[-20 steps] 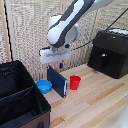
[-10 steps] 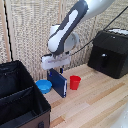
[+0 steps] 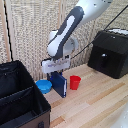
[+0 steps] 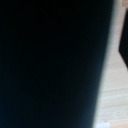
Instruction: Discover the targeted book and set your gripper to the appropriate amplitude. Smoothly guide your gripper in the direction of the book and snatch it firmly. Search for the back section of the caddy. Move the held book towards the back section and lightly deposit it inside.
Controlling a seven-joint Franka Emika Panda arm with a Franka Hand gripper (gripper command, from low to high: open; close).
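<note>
The dark navy book stands upright on the wooden table, between the light-blue bowl and the red cup. My gripper hangs from its white block straight over the book's top edge, with the fingertips down at that edge. The frames do not show whether the jaws are closed on it. In the wrist view the book fills nearly the whole picture as a dark surface. The black fabric caddy sits at the exterior view's lower left. Its back section lies beyond the divider, with nothing visible inside.
A light-blue bowl sits just on the caddy side of the book. A red cup stands close on the other side. A black glossy appliance stands at the exterior view's right. A pale slatted wall runs behind.
The arm has come down a little over the book, bringing the gripper to its top edge. The book, bowl and cup have not moved.
</note>
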